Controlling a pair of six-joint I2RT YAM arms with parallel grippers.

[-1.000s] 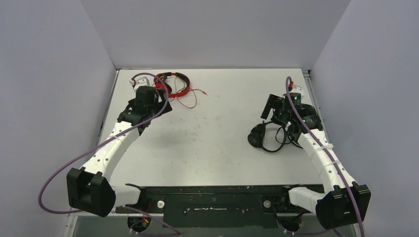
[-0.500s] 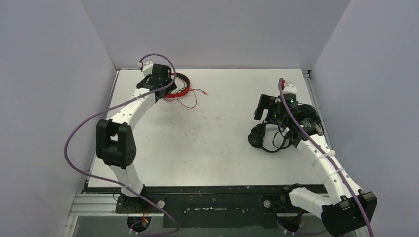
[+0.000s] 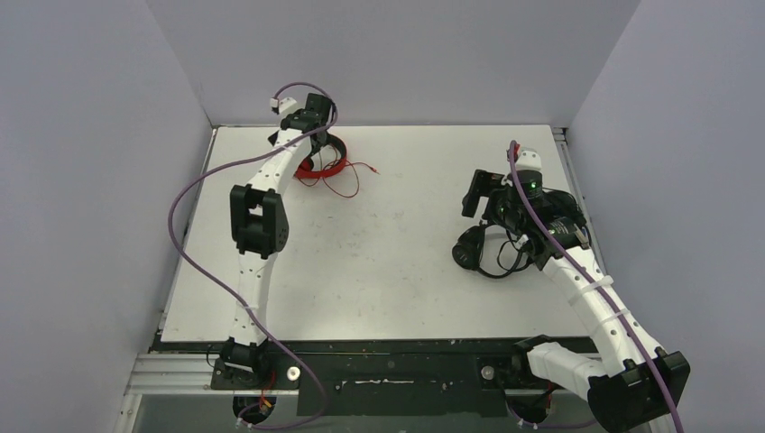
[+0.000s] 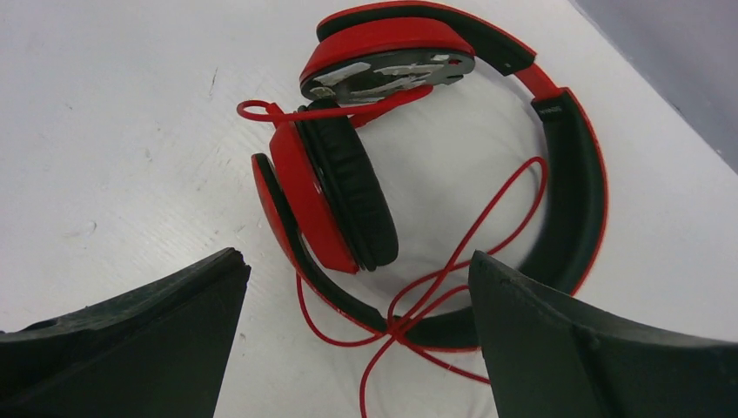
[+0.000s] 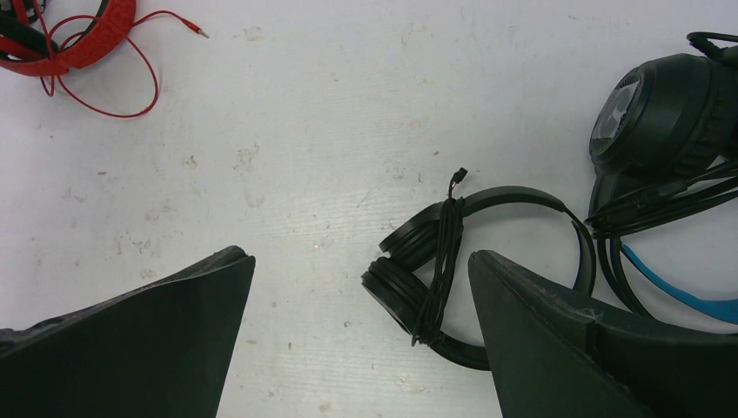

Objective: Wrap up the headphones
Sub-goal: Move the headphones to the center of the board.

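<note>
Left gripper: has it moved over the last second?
Yes: the left gripper swung toward the back wall, from beside the red headphones to above them.

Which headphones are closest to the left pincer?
The red headphones. The all-black pair and blue-banded pair lie by the right pincer.

The red headphones (image 4: 313, 200) have glossy red shells, black ear cushions and a black-lined band, with a thin red cord (image 4: 399, 326). The black headphones (image 5: 405, 292) are black throughout, cable included, while the third headphones (image 5: 657, 117) are black with a bright blue headband (image 5: 674, 294). The desk (image 5: 348, 104) is white, flecked with grey scuffs.
</note>
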